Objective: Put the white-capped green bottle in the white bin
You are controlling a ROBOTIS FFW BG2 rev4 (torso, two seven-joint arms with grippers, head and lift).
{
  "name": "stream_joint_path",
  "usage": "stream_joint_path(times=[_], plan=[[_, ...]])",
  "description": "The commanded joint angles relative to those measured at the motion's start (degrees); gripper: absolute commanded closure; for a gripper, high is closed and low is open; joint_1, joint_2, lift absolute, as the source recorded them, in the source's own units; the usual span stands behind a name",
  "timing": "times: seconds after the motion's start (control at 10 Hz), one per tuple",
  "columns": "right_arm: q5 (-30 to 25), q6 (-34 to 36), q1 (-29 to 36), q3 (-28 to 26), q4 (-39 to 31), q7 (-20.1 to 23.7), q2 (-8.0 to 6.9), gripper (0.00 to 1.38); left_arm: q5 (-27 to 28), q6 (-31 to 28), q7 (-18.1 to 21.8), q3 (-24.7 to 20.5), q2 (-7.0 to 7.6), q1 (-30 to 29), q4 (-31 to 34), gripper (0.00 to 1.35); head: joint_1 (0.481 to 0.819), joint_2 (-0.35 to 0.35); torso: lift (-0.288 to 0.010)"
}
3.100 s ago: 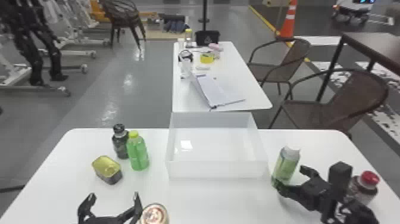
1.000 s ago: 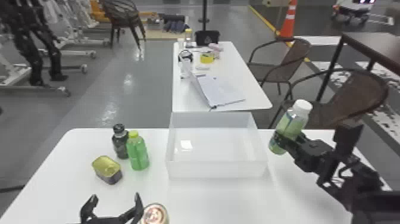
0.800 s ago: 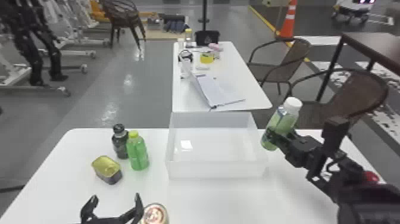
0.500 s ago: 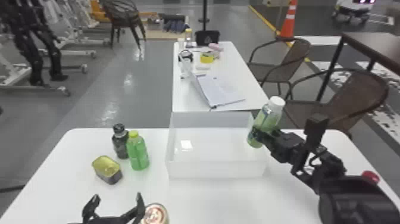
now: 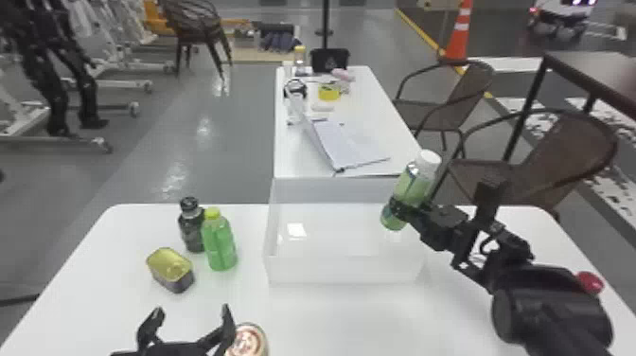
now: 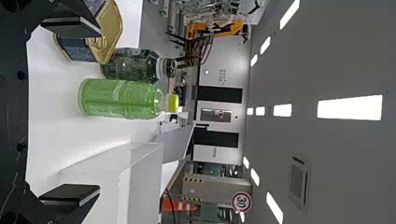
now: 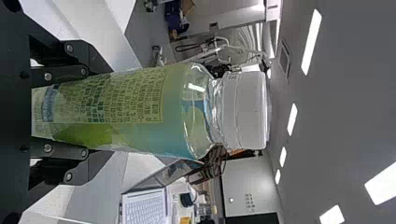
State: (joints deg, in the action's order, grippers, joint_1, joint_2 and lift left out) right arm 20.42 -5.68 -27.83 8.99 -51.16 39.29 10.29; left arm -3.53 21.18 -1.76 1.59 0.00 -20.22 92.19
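Head view, left gripper: parked low over the near side; its fingers stand wide apart, nothing between them.
Bin: on the worktop, the bottle's goal.
White-capped bottle: held up, tilted, cap end high, its base seemingly over the bin's right part; how high above the floor of it I cannot tell.
Right gripper: fingers closed round the bottle's lower body, one on each side.
Done: bottle gripped, lifted, brought to the bin, by my judgement past halfway.
Left to do: probably a little further inward, then lowering and letting go; the base could catch the right wall.
Worktop, left: tin, then black bottle just beside the yellow-capped bottle, both upright.
Worktop, near side: round can beside a left finger.
Worktop, right: red cap partly behind the right arm.
Room, left: black robot legs, stacked chairs.
Room, middle: second worktop with laptop and yellow tape.
Room, right: orange cone, brown chair.
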Motion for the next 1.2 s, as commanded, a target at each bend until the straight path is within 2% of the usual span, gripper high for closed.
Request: stream_joint_path(times=[0.0,0.3,0.5,0.6,0.7,1.1], plan=[[0.93,-0.21,-0.91,0.85,2.82,0.62,-0.01,0.87,-0.07,0.0,0.0,0.08,-0.15,0.1,-0.08,0.13,0.549,0.0,-0.1],[1.02,0.14,-2.67,2.79,5.54,2.29,0.26,0.85,-0.25,0.09,0.0,0.25,-0.15,0.27,-0.16,0.13,0.549,0.0,-0.1],[1.11,-0.3,-2.58,2.79,5.72,2.29,0.26,0.34,-0.34,0.18,0.0,0.34,-0.15,0.27,-0.25,0.13,0.549,0.0,-0.1],[1.2,-0.47,-2.58,2.79,5.63,2.29,0.26,0.17,-0.34,0.18,0.0,0.34,-0.15,0.27,-0.25,0.13,0.549,0.0,-0.1],[1.29,-0.74,-2.41,2.79,5.54,2.2,0.26,0.09,-0.34,0.18,0.0,0.34,-0.15,0.27,-0.25,0.13,0.549,0.0,-0.1],[1.64,-1.35,-1.0,2.7,3.25,1.32,0.35,0.1,-0.34,0.18,0.0,0.52,-0.15,0.36,-0.34,0.13,0.549,0.0,-0.1]])
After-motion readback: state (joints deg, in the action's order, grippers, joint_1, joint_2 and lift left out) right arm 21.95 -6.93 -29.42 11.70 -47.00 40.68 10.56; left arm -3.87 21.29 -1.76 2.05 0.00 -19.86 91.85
